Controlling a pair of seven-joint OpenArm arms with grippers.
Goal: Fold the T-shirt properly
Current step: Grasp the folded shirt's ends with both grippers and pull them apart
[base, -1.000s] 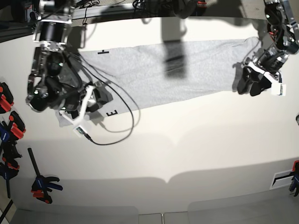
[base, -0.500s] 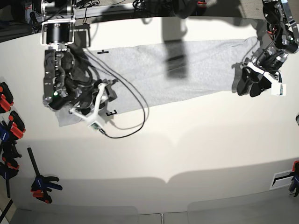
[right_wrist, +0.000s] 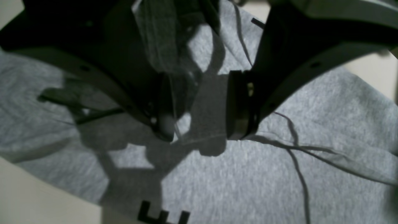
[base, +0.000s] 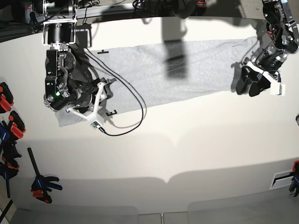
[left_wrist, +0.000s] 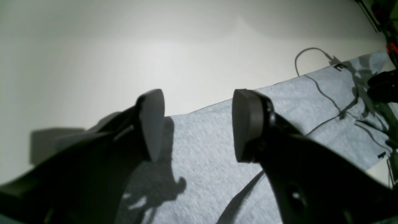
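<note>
The T-shirt lies as a long folded strip on the table — more folds are left. The left gripper hovers wide over one end. The right gripper stands wide too, empty, above the cloth.

The right gripper hides the T-shirt end below it. The black lettering is cut by the picture's bottom edge. Beside the left gripper, the far cloth is blurred.
</note>
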